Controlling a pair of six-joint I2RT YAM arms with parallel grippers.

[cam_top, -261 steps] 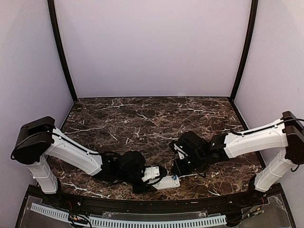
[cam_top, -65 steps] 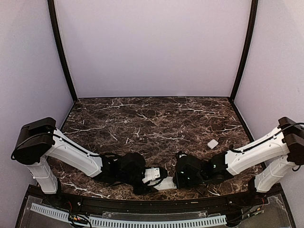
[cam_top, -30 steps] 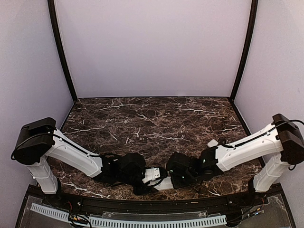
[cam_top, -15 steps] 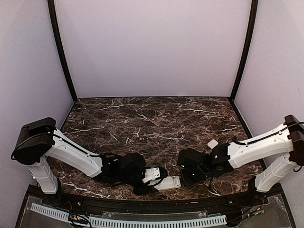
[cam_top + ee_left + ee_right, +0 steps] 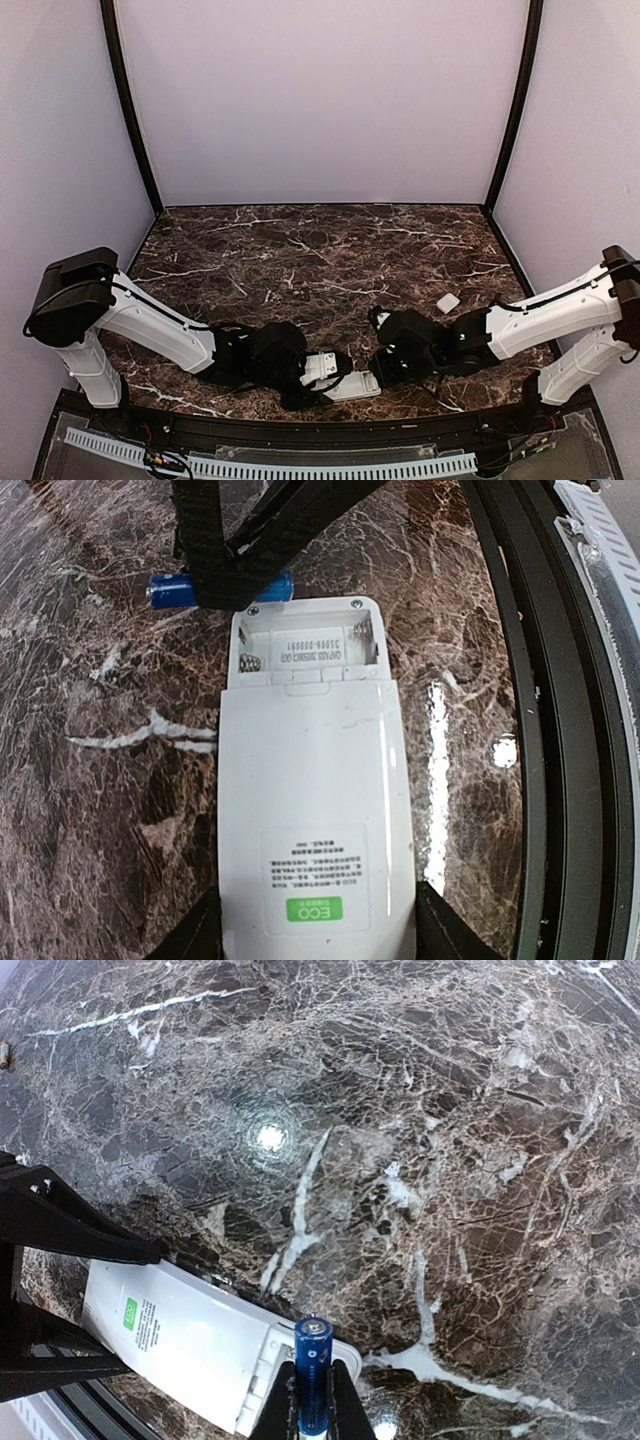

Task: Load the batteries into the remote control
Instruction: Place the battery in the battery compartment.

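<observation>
Seen from above, two white-and-black arms meet low at the near edge of a dark marble table point(image 5: 300, 260). The left gripper point(image 5: 338, 376) grasps the near end of the remote control point(image 5: 362, 385), which lies flat close to the table's front rim. The right gripper point(image 5: 379, 362) hangs just beside the remote's far end. A small white flat piece point(image 5: 448, 302) lies on the marble well apart, toward the right arm. The left wrist camera shows the remote control point(image 5: 310, 780) back side up, green label near the camera, with a black finger point(image 5: 195, 942) pressed against each long side. The battery bay point(image 5: 305, 652) at its far end stands uncovered, with a spring showing in its left corner and no cell in it. Just past that end a blue battery point(image 5: 170, 588) lies crosswise, pinched in the right arm's dark fingers point(image 5: 205, 530). Whether it touches the marble cannot be told. The right wrist camera looks down along the battery point(image 5: 312, 1375), clamped lengthwise between its own fingertips and poised at the open end of the remote control point(image 5: 180, 1335), while the left arm's black fingers point(image 5: 70, 1232) frame the remote's other end.
</observation>
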